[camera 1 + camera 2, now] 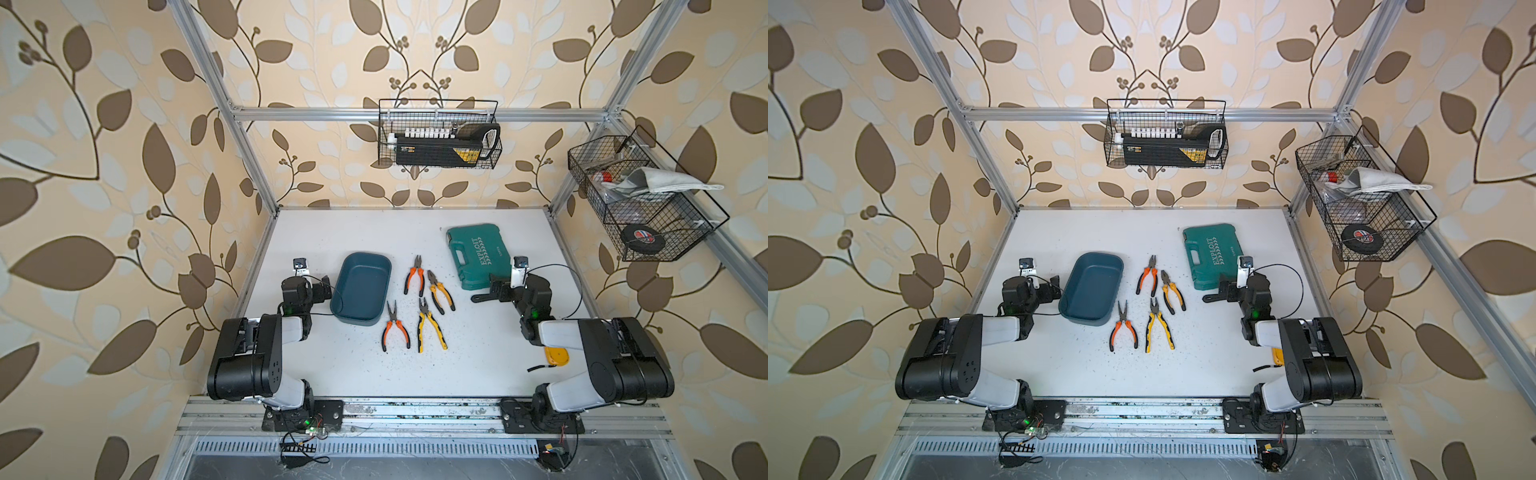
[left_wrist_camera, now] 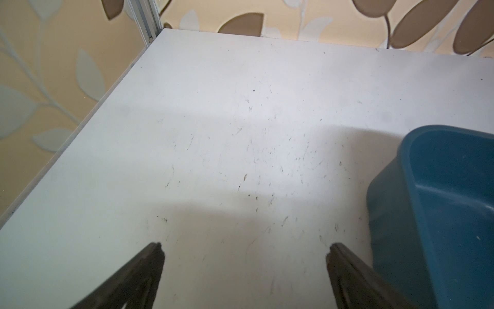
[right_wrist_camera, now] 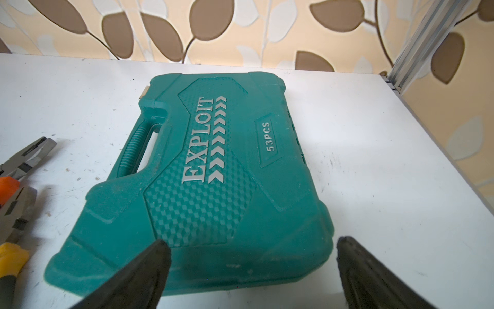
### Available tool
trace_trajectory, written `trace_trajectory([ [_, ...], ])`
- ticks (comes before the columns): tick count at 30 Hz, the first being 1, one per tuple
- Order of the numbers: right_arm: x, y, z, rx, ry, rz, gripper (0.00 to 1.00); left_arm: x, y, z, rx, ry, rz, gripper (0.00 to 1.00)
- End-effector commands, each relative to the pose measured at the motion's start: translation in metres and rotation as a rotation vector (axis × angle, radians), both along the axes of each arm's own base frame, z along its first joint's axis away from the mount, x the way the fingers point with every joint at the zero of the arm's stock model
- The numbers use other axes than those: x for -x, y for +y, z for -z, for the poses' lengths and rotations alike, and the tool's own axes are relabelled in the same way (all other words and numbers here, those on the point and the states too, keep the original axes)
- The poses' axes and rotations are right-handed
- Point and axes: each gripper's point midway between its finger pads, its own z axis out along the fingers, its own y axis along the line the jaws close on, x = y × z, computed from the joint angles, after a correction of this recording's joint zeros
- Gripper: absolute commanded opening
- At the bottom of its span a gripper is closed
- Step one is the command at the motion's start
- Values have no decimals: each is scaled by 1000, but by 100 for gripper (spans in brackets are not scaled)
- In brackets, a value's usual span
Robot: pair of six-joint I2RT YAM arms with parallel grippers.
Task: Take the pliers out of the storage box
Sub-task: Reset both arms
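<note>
The dark teal storage box stands left of the table's middle and holds nothing; the left wrist view catches one end of the box. Several pliers lie on the white table to its right: an orange pair, a small yellow pair, an orange long-nose pair and a large yellow pair. My left gripper is open beside the box's left wall, over bare table. My right gripper is open at the near end of the green case, right of the pliers' grey heads.
A green "EXPLOIT" hard case lies at the back right. Black wire baskets hang on the back rail and the right frame. A yellow object lies under my right arm. Dark specks litter the table.
</note>
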Motion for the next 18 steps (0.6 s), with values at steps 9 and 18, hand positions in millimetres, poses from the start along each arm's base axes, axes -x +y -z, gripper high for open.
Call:
trace_trajectory([
  [9,-5,2,-2,-3,0,-13,99,-6,0,-7,15,-24,11,99],
  [18,-5,2,-1,-6,4,-16,99,-6,-1,-7,17,-20,15,99],
])
